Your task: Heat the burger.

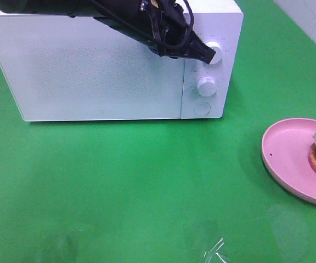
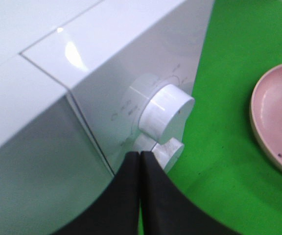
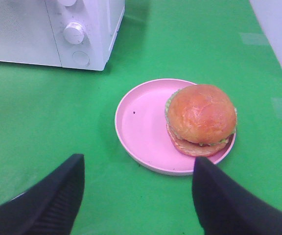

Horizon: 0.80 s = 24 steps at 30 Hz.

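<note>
Left gripper [image 2: 140, 161] closed at upper knob [image 2: 166, 117] of white microwave [image 1: 103, 71], right gripper [image 3: 136, 191] open above green table [image 3: 58, 122], burger [image 3: 201, 119] on pink plate [image 3: 141, 125].

White microwave [image 1: 103, 71] with white knobs [image 1: 207, 84] on a bright green table [image 1: 119, 186]; golden-brown burger [image 3: 201, 119], green lettuce frill, reddish base, on a pink plate [image 3: 141, 125]; black grippers [image 2: 140, 161].

Bright green tabletop [image 1: 119, 181] under even light, pale wall [image 3: 278, 34] beyond its edge.
</note>
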Motion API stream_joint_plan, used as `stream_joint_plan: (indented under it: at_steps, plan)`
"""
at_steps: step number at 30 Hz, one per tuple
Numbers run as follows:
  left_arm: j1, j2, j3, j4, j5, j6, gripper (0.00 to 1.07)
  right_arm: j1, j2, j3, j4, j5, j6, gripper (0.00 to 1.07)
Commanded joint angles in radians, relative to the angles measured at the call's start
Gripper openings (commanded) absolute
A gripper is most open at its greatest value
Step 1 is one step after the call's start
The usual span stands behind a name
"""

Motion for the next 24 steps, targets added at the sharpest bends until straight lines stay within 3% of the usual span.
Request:
stream_joint_plan:
  at_steps: [1,3,8,10,11,16,18,24]
  plan:
    - [-0.007,0.003,-0.048,0.081,0.092,0.025,0.0,0.002,-0.026,0.004,0.001,-0.008,0.004,0.64]
    - [-0.019,-0.001,-0.099,0.106,0.344,0.016,0.0,0.002,-0.026,0.004,0.001,-0.008,0.004,0.64]
    - [-0.019,-0.014,-0.12,0.106,0.551,-0.017,0.0,0.002,-0.026,0.004,0.001,-0.008,0.004,0.64]
    - [-0.011,-0.028,-0.12,0.109,0.632,-0.043,0.0,0.002,-0.026,0.004,0.001,-0.008,0.004,0.64]
    - [-0.01,-0.036,-0.12,0.114,0.712,-0.082,0.0,0.002,-0.026,0.004,0.001,-0.008,0.004,0.64]
    - [0.012,-0.05,-0.12,0.125,0.81,-0.138,0.0,0.002,-0.026,0.004,0.001,-0.008,0.004,0.64]
    - [0.059,-0.062,-0.119,0.143,0.935,-0.21,0.0,0.002,-0.026,0.004,0.001,-0.008,0.003,0.64]
    - [0.159,-0.124,-0.087,0.181,0.962,-0.272,0.0,0.002,-0.026,0.004,0.001,-0.008,0.003,0.64]
